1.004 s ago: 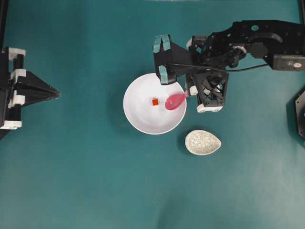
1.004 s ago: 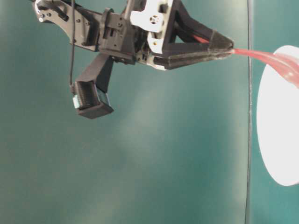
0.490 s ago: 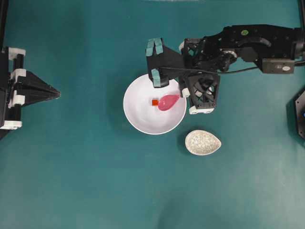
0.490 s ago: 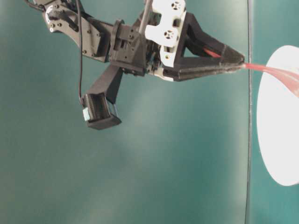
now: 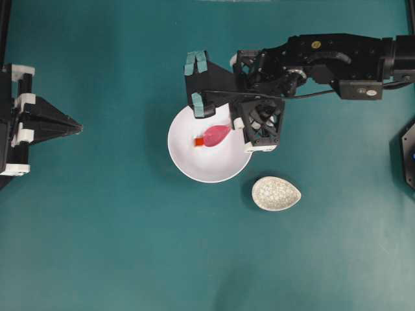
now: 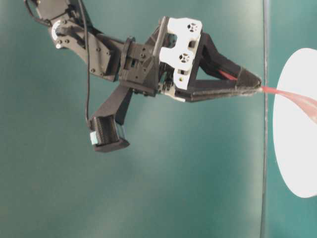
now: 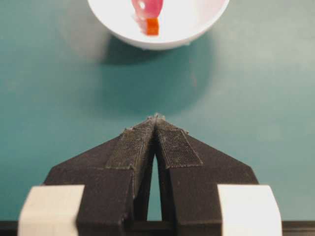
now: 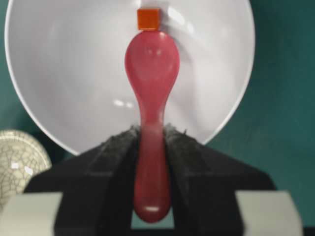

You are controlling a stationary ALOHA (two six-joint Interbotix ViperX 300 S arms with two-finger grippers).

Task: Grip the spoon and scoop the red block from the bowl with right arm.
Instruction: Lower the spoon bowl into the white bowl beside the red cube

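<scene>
So, right gripper (image 8: 151,147): its two fingers pinch the handle of the spoon (image 8: 151,73). They hold it from both sides so it cannot slip or roll.

Spoon: it sticks straight out in front of the right gripper, with the hollow side up. That way the scoop can catch something and keep it.

Spoon tip: it is right against the red block (image 8: 148,18), at the far end from the fingers. I think the block has to be pushed up into the scoop next.

Red block: it sits inside the bowl (image 8: 211,88), just past the end of the spoon. It is not in the scoop yet.

Bowl: it lies in front of the right gripper and a bit below it. The spoon reaches over the near rim, so the fingers can stay outside the bowl.

Tilt: from the table-level view the right gripper (image 6: 255,83) points steeply down toward the bowl. That lets the scoop reach the bottom where the block is.

Left gripper (image 7: 156,120): its fingers are pressed together and hold nothing. It waits well away, with the bowl far out in front of it, because this job is for the other arm.

Speckled dish (image 5: 276,193): it sits just beside the bowl, off to one side of the right gripper. It has nothing in it.

What could go wrong: the little block may just slide away along the smooth bowl.
</scene>
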